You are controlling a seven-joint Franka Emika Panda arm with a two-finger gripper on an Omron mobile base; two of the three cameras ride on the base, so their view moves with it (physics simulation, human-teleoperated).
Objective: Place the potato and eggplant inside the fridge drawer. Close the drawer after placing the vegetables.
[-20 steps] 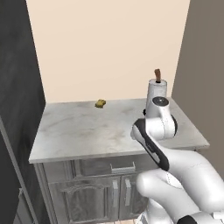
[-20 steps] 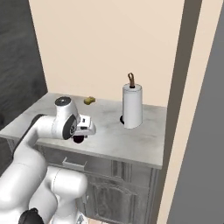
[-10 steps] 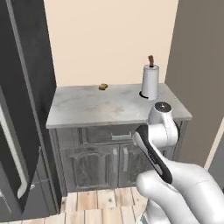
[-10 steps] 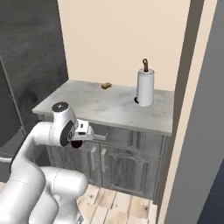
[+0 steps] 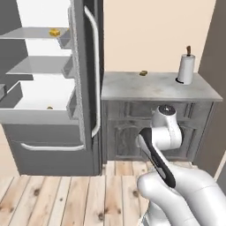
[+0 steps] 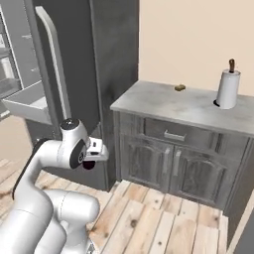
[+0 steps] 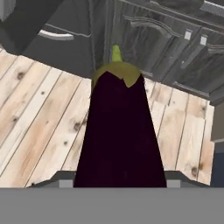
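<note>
here the eggplant [image 7: 120, 131] sits in the gripper [image 6: 90, 162], its dark purple body running up the middle of the hand view, its green cap and stem pointing away toward the wooden floor [image 7: 35, 127] and the grey cabinet doors [image 7: 175, 39]. the fingers are clenched on the eggplant; in the right base view a dark rounded bit of it shows just under the hand, held low in front of the fridge [image 6: 101, 74]. the fridge stands open in the left base view, with white shelves [image 5: 35, 66] and the drawer [image 5: 37, 115] pulled out at the bottom. a small orange-brown lump, likely the potato [image 5: 50, 107], lies inside that drawer. a yellow cheese wedge [image 5: 54, 32] rests on the top shelf. on the grey marble counter [image 5: 150, 88] beside the fridge stand a paper-towel roll [image 5: 186, 69] at the right end and a small yellowish-brown cube [image 5: 143, 73] near the back wall, well apart.
</note>
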